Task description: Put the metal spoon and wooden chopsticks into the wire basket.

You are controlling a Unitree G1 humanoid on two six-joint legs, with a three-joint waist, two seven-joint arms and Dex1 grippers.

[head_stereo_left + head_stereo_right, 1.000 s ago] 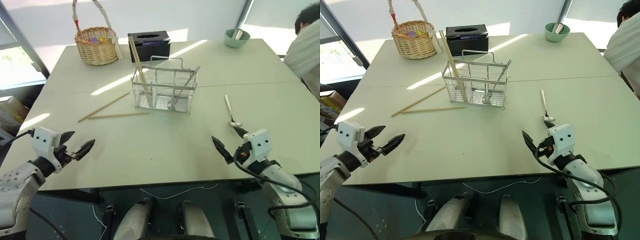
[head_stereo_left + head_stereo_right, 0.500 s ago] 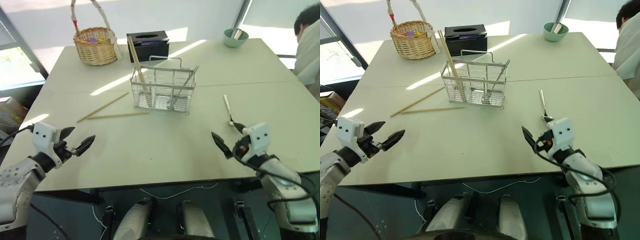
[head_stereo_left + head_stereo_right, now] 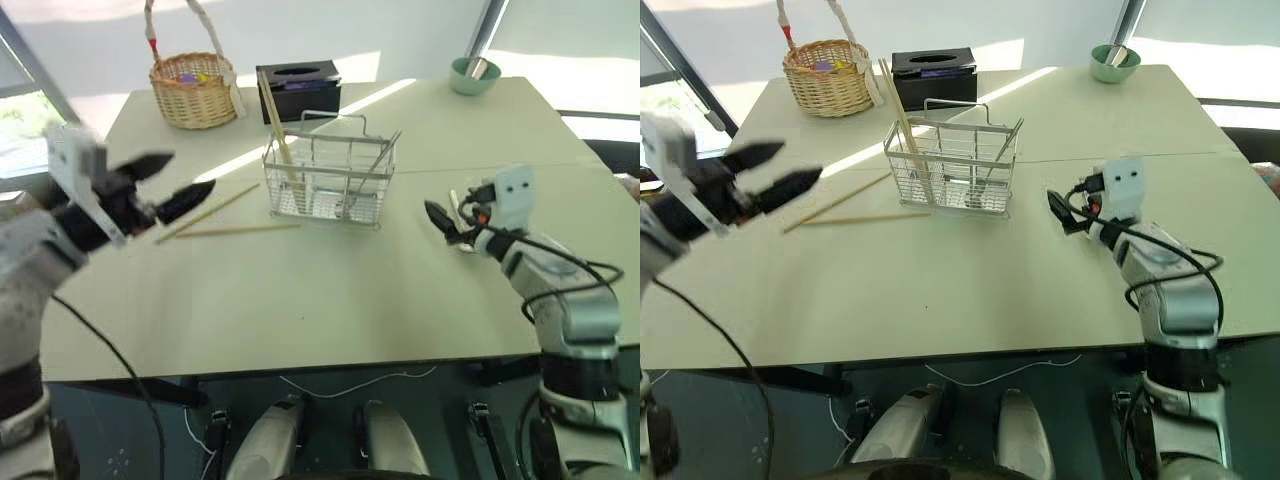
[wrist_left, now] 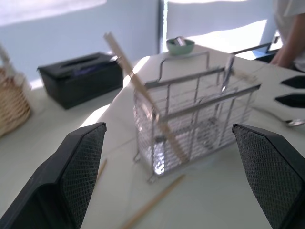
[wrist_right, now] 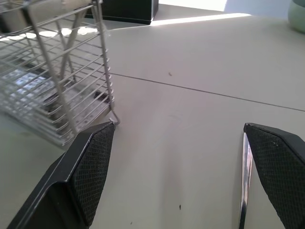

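Left eye view: task barely begun. The wire basket [image 3: 328, 183] stands at mid-table and already holds one pair of chopsticks leaning in its left compartment and a metal utensil leaning at its right end. Two wooden chopsticks [image 3: 222, 221] lie loose on the table [image 3: 330, 300] just left of the basket, forming a shallow V. The metal spoon [image 5: 243, 183] lies on the table to the right of the basket, largely hidden behind the right gripper [image 3: 452, 222] in the head views; the right wrist view shows its handle beside one fingertip. Neither item is lifted, so both pickups and both placements appear to remain.

The left gripper [image 3: 168, 184] is raised above the table's left side, pointing roughly level toward the basket, its fingers spread wide and empty. The right gripper hovers low over the spoon's place, pointing toward the basket's right end, fingers likewise apart, holding nothing. A wicker basket [image 3: 192, 90], a black tissue box [image 3: 298, 88] and a green bowl [image 3: 473, 75] stand along the far edge.
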